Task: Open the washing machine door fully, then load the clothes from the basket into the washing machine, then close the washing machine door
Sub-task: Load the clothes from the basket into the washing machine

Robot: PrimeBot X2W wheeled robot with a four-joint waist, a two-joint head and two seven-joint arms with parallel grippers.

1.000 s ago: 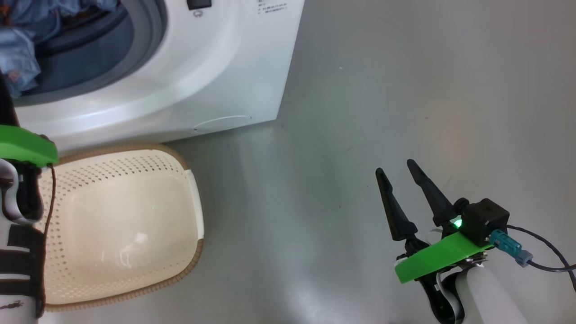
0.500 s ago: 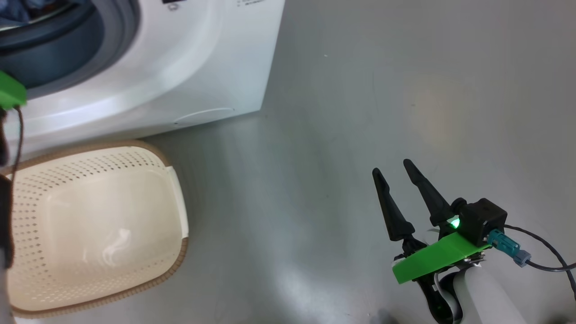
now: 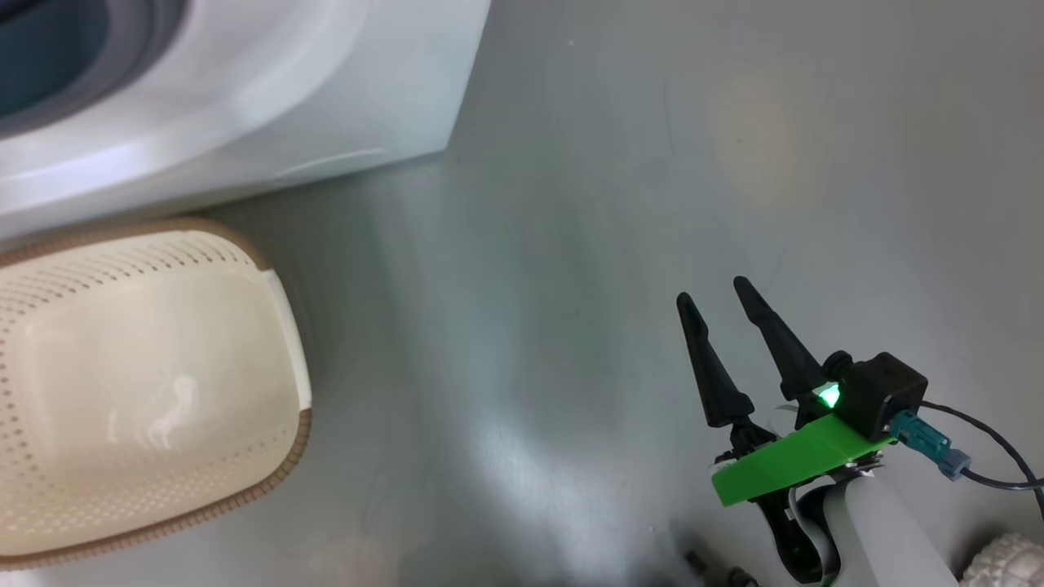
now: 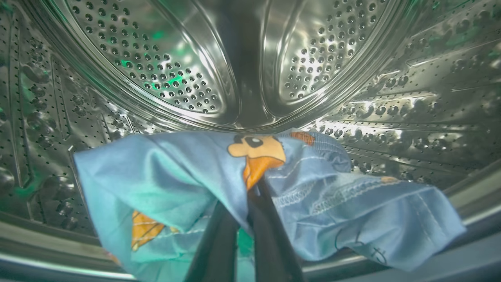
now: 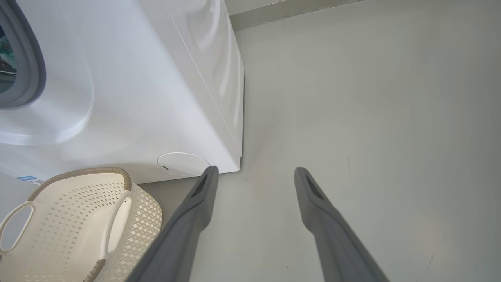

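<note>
1. far left, head view: the basket (image 3: 163,383), cream with a brown rim, sits on the floor (image 3: 571,244) just in front of the washing machine (image 3: 245,106). what shows of its inside is bare.
2. left wrist view: the left gripper (image 4: 244,211) is inside the perforated steel drum (image 4: 156,58). its fingers are pinched together on the clothes (image 4: 164,176), blue fabric with orange cartoon figures, which drapes to either side of them.
3. the step in hand looks like the drop. it would go best with the fabric carried deeper before letting go, because its right end hangs over the drum's front lip (image 4: 481,184) and could slide out.
4. after that, a straight pull back should clear the opening's edge.
5. middle, head view: open grey floor lies past the machine's corner, with plenty of room to move.
6. right: the right gripper (image 3: 712,290) hovers above the floor, fingers spread apart and holding nothing, well apart from the machine.
</note>
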